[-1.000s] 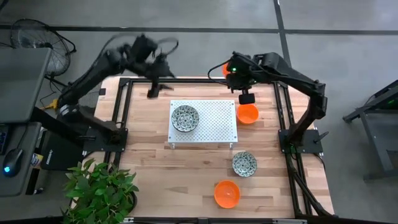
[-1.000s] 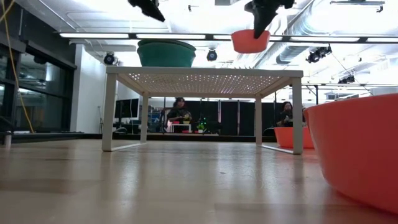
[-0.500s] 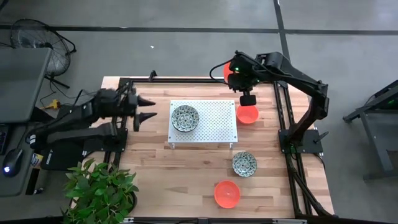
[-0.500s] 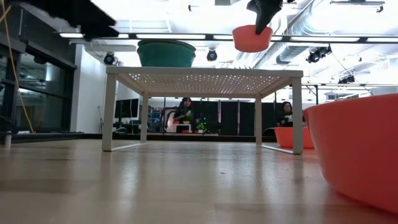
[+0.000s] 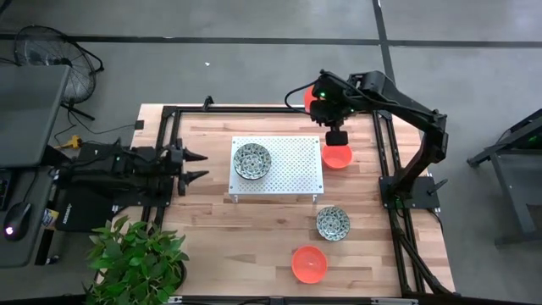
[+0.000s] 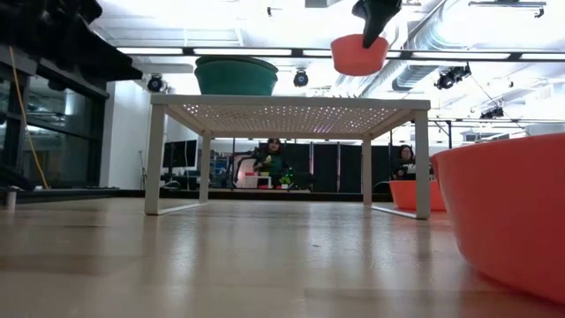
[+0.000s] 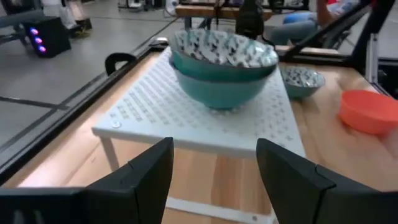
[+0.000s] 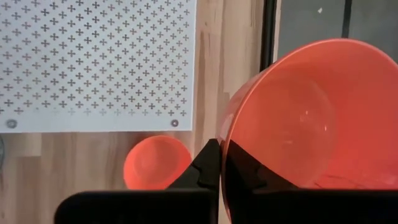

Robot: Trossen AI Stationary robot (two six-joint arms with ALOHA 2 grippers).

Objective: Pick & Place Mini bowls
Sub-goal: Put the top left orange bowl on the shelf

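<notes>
My right gripper [image 5: 320,106] is shut on an orange-red mini bowl [image 5: 307,95], high above the table by the far right corner of the white perforated platform [image 5: 292,165]. Two speckled bowls [image 5: 252,161], stacked one in the other, stand on the platform's left half. A second orange-red bowl [image 5: 336,155] sits on the table right of the platform. A speckled bowl [image 5: 333,223] and another orange-red bowl [image 5: 308,263] stand nearer the table's near edge. My left gripper [image 5: 196,166] is open, low at the table's left side, pointing at the platform. My right gripper holds the orange-red bowl by its rim [image 8: 222,140], one finger inside the bowl and one outside. The fingers come from above, pointing down. The bowl [image 6: 358,55] hangs below the fingers, lifted clear and higher than the platform top, its opening upward.
Black frame rails [image 5: 169,144] run along the table's left, right and far sides. A potted plant [image 5: 140,258] stands at the near left corner. In the low view people sit in the room behind the platform [image 6: 289,103]. Bare wood lies between my left gripper and the platform.
My left arm has swung down from high over the table's far left toward the left edge. It now lies low and level, fingers pointing at the platform. My right gripper has kept the orange-red bowl aloft in nearly the same place.
</notes>
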